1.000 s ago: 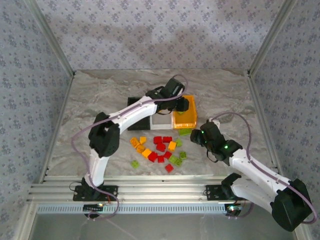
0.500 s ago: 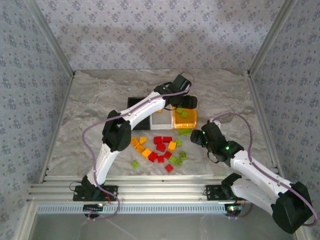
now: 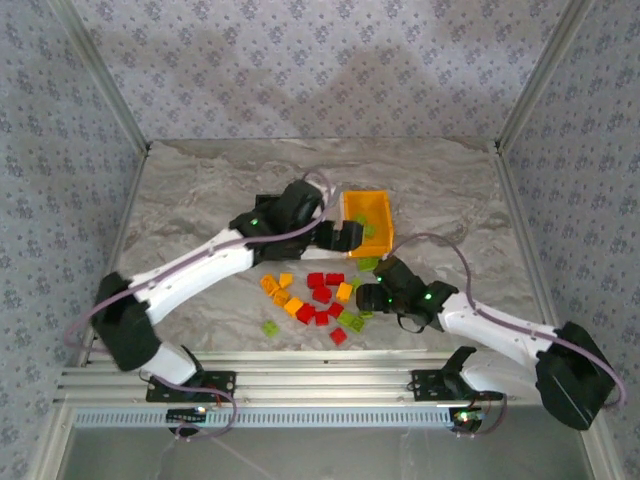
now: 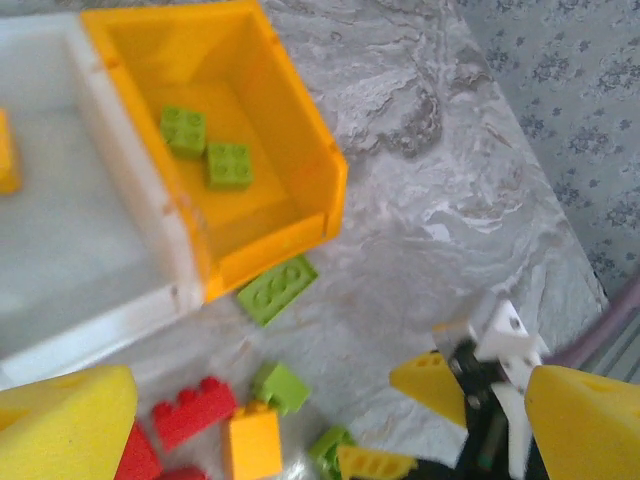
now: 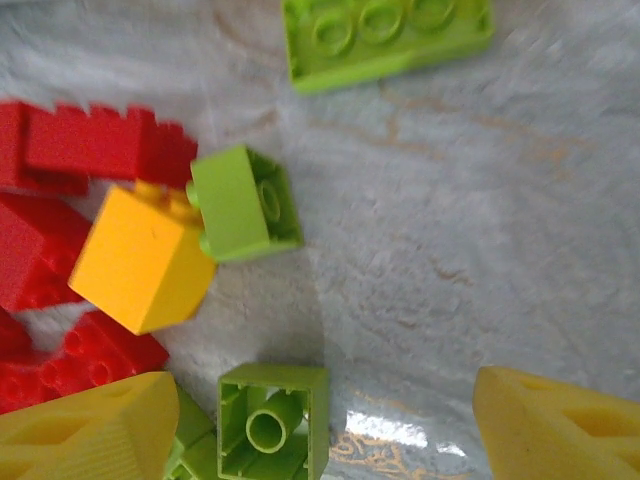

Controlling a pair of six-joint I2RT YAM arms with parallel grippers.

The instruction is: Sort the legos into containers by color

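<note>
**Both tools open beside the loose bricks**

In the top view the left tool [image 3: 343, 236] hovers at the seven o'clock corner of the orange bin [image 3: 372, 203]. Its yellow pads [image 4: 60, 425] are spread wide with nothing between them. Its wrist camera shows two lime green legos [image 4: 228, 165] lying inside that bin. The white bin [image 4: 100, 325], joined at the orange bin's nine o'clock side, holds an orange-yellow brick [image 4: 5, 150]. A long green brick [image 4: 277, 290] lies on the desk [image 4: 430, 170] just outside the orange bin's near corner.

The right tool [image 5: 325, 420] hangs low over the pile [image 3: 315, 295], also open and gripping nothing. An upturned green brick [image 5: 272, 425] sits between its pads. At eleven o'clock from that brick an orange-yellow cube [image 5: 145, 260] touches a small green one [image 5: 245, 205], with red bricks [image 5: 50, 240] at nine o'clock of the cube.
</note>
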